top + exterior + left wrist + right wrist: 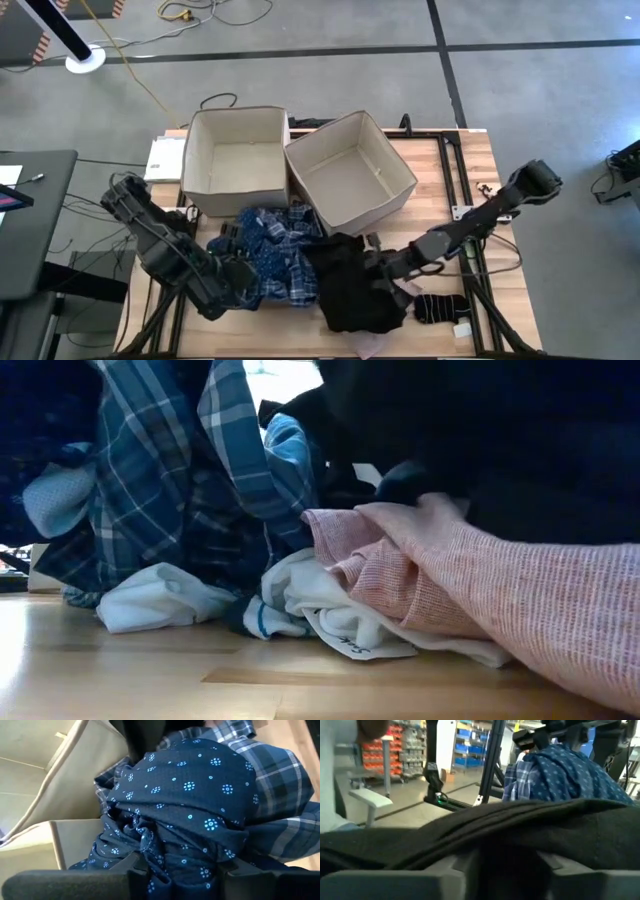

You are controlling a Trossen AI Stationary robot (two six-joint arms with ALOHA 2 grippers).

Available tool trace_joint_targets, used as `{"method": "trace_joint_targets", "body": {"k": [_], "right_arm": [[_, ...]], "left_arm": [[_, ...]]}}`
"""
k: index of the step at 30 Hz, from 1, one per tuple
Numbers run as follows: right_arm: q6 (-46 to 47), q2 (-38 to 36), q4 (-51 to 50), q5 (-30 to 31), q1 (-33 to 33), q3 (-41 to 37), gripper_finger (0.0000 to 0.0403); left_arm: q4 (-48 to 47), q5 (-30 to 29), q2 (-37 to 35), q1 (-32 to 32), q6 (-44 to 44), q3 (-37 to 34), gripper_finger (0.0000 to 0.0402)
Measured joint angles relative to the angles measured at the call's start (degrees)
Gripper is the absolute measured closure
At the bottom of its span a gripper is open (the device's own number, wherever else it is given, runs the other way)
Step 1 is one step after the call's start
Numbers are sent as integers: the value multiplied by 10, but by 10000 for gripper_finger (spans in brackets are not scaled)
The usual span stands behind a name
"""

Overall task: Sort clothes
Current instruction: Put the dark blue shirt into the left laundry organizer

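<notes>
A pile of clothes lies on the table's near middle. A blue-and-white plaid shirt sits at its left and a large black garment at its right. A pink piece and small white pieces lie at the near edge, and black socks lie to the right. My left gripper is shut on the dark blue patterned piece, at the pile's left. My right gripper is partly open around the black garment, at the pile's right. My left gripper pinches a bunched fold of the dark blue patterned piece between its two fingers, several layers gathered together. The rest of the piece mounds up ahead of the fingers, over the plaid shirt. My right gripper has the black garment's cloth between its two fingers, coming from the table's right. The cloth lies draped across the fingers and hides the place of contact. I cannot tell which part or how many layers it has.
Two open beige fabric boxes stand side by side just beyond the pile. The right one is turned at an angle. A small white item lies near the socks. Bare wood shows at the table's right and near edges.
</notes>
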Motion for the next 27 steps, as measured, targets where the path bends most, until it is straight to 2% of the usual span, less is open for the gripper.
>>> {"method": "trace_joint_targets", "body": {"k": [6, 9, 15, 18, 21, 27], "right_arm": [[1, 65, -51, 1, -9, 106, 128], [1, 112, -72, 1, -18, 153, 96], [31, 220, -94, 1, -43, 234, 88], [45, 260, -127, 33, -54, 266, 91], [61, 285, -148, 69, -65, 291, 92], [102, 340, -145, 80, -92, 342, 93]], "left_arm": [[0, -5, -2, 21, 24, 0, 315], [0, -6, -1, 34, 39, 0, 315], [0, -18, -2, 60, 62, 0, 315], [0, -21, -2, 68, 66, 0, 315], [0, -23, -2, 73, 66, 0, 315], [2, -35, -2, 74, 66, 0, 315]]}}
